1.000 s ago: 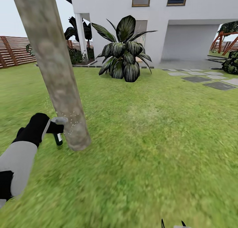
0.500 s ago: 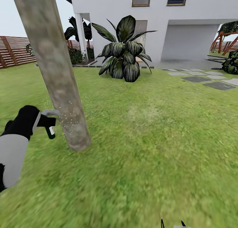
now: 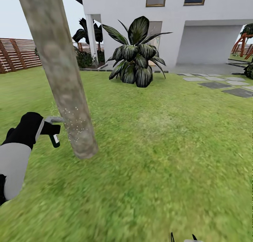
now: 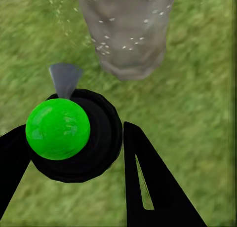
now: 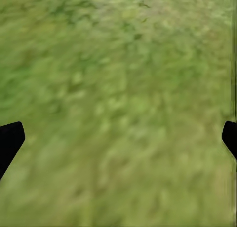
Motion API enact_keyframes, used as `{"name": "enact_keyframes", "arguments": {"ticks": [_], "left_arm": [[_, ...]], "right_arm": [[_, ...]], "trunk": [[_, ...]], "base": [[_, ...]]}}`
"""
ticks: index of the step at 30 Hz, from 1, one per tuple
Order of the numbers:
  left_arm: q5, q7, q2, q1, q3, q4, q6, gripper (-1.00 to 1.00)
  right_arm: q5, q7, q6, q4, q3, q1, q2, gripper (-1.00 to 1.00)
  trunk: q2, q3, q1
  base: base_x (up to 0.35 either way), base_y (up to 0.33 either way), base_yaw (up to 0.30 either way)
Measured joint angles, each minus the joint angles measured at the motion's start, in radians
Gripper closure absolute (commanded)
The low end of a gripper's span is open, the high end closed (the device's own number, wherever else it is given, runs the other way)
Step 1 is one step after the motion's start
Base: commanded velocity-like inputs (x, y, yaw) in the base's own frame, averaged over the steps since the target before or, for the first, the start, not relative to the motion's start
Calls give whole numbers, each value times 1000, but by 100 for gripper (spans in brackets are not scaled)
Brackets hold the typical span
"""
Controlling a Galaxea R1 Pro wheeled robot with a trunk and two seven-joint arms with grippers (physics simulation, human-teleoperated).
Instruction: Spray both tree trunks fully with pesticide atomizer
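1. Left gripper (image 3: 49,126) has its jaws clamped on the pesticide atomizer (image 3: 53,131), nozzle aimed at the leaning tree trunk (image 3: 66,91) just beside it.
2. Pesticide (image 3: 75,121) specks cover only the lower trunk.
3. Right gripper (image 5: 118,135) hangs idle above grass, jaws apart.

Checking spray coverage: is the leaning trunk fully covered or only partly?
Partly. Pesticide specks sit only low on the tree trunk; its upper bark is bare.
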Motion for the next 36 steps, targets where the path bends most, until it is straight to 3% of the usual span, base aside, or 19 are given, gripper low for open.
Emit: {"name": "enact_keyframes", "arguments": {"ticks": [7, 18, 31, 36], "left_arm": [[0, 0, 0, 1, -1, 0, 0, 100], [0, 0, 0, 1, 0, 0, 0, 100], [0, 0, -2, 1, -1, 0, 0, 100], [-1, 0, 0, 0, -1, 0, 0, 100]], "right_arm": [[0, 0, 0, 0, 0, 0, 0, -100], [0, 0, -1, 1, 0, 0, 0, -100], [0, -1, -1, 0, 0, 0, -5, -100], [0, -2, -1, 0, 0, 0, -3, -100]], "trunk": [[0, 0, 0], [0, 0, 0], [0, 0, 0], [0, 0, 0]], "base": [[1, -274, 24], [0, -275, 254], [0, -275, 11], [0, -275, 208]]}}
